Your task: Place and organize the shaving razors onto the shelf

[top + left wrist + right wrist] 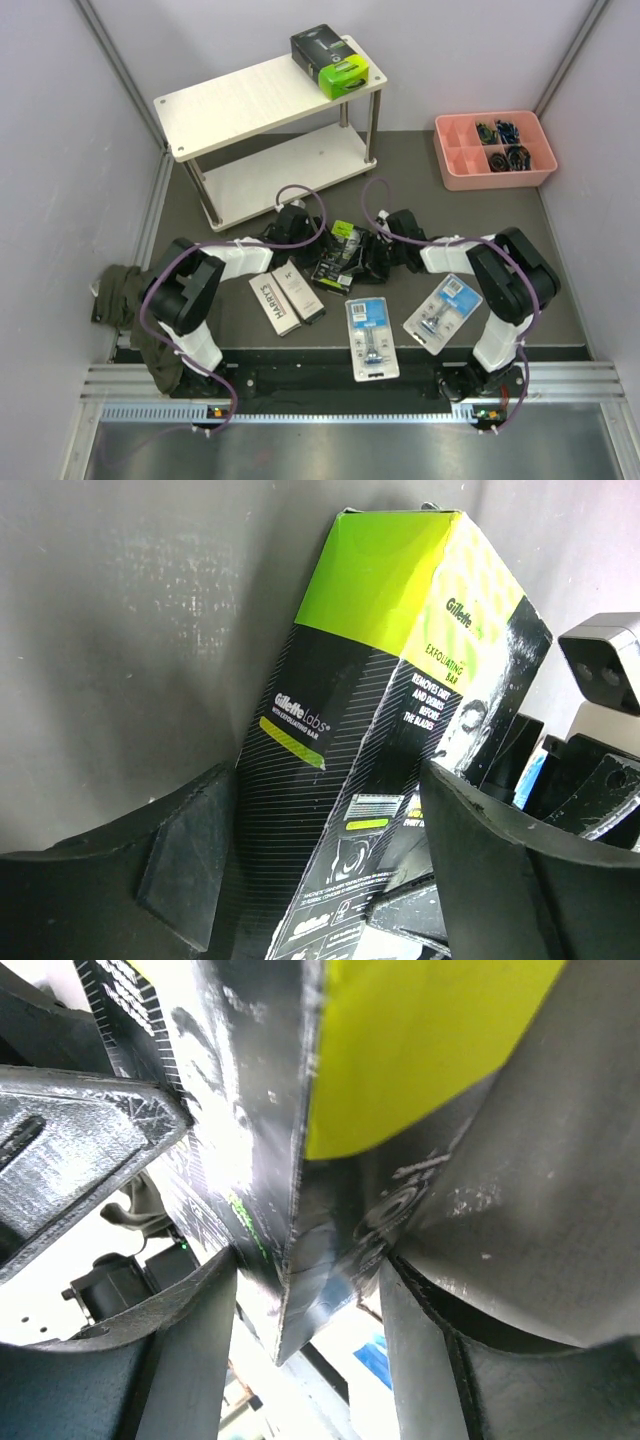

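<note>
Nearest, blister packs [372, 337] and Harry's boxes [287, 297] lie flat on the bench [565, 265], waiting. Beyond, a black-and-lime pack [338, 255] stands on edge between the arms, likely for handover. The right gripper [310, 1260] has its jaws pinching the pack. The left gripper [325, 780] straddles it, its grip unclear. A twin pack [330, 60] tops the shelf [230, 105], far right.

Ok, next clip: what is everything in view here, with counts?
shelf: one, white, back left
black-and-green packs: two; one on shelf top, one at centre
white boxes: two, front left, side by side
blister packs: two, clear and blue, front centre and right
tray: one, pink, back right, dark bits inside
cloth: one, dark green, left edge
left gripper, right gripper: two, black, fingers either side of the centre pack
</note>
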Tool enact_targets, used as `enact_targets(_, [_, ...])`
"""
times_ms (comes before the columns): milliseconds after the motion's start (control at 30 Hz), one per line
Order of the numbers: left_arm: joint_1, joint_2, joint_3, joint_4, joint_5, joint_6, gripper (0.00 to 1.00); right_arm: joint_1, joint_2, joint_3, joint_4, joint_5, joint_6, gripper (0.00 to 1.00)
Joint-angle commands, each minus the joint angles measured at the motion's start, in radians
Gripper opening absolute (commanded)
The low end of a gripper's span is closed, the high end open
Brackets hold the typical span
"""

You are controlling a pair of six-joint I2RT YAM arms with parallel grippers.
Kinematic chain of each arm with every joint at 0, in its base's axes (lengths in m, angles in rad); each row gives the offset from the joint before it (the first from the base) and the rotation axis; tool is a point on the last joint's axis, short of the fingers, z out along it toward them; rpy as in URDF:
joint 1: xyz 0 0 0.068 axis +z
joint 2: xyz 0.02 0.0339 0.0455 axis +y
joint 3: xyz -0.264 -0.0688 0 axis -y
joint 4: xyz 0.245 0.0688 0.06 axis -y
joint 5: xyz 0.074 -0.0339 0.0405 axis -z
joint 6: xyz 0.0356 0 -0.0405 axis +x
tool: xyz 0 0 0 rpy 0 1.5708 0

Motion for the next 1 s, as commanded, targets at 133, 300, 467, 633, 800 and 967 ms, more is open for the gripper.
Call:
enact_targets(133, [-0.132,-0.106,0.009,0.051,0.22,-0.054,0.65,0.04,-0.138,0.1,0.021,0.013,-0.029,0.48])
enact_targets(300, [-0.175,-0.19,0.012,0.01,0.204,-0.07,0.66,0.04,-0.238,0.096,-0.028,0.012,-0.026,0.48])
enact_targets(467, [-0.242,-0.255,0.037,-0.049,0.143,-0.091,0.66,0.04,-0.324,0.088,-0.107,0.015,-0.027,0.48])
enact_targets(633, [-0.32,-0.289,0.04,-0.101,0.123,-0.117,0.66,0.055,-0.413,0.061,-0.213,-0.006,-0.052,0.49])
enact_targets(800, [-0.415,-0.328,-0.012,-0.11,0.088,-0.154,0.66,0.07,-0.52,-0.008,-0.318,0.006,-0.069,0.49])
enact_targets(967, [-0.457,-0.349,-0.097,-0.11,0.069,-0.208,0.66,0.07,-0.658,-0.111,-0.408,0.049,-0.076,0.49])
